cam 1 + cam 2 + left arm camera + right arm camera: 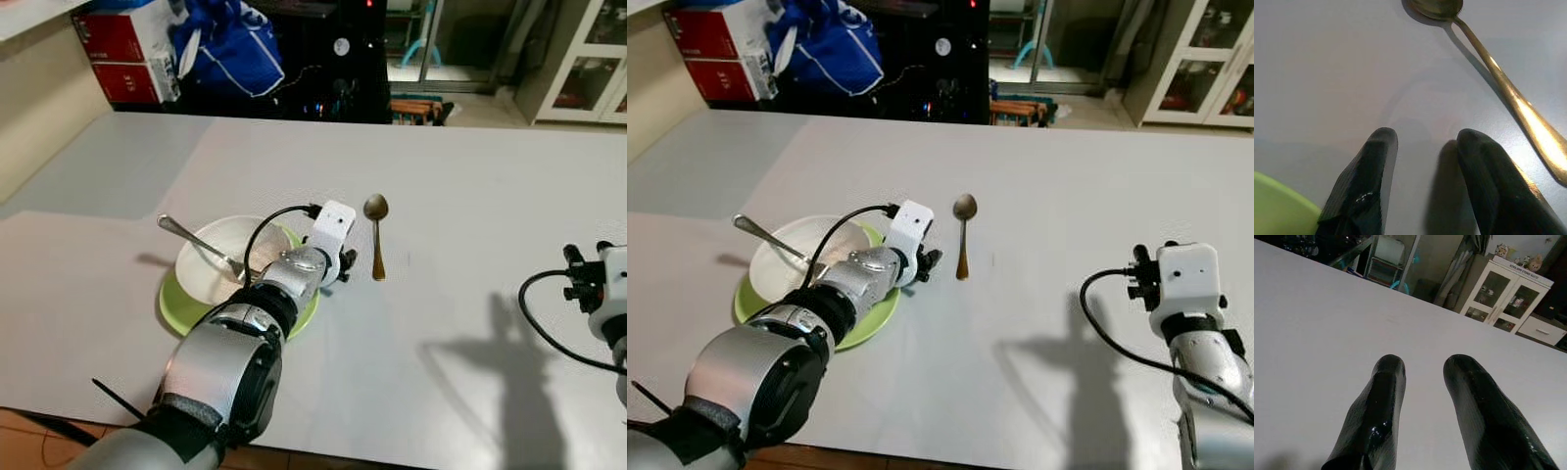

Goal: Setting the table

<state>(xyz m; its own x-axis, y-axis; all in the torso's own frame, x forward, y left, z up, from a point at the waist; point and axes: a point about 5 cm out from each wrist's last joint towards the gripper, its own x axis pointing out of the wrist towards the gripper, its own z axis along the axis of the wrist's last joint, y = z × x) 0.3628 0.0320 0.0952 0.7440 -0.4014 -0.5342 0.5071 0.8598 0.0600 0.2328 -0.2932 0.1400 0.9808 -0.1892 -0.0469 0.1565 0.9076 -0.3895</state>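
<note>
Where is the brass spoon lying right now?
The brass spoon lies flat on the white table, just right of the green plate holding the bowl, with the left tool open close beside its handle.

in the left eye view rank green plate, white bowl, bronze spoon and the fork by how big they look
1. green plate, partly hidden by the arm
2. white bowl
3. fork and bronze spoon: alike in length, too close to rank
</note>
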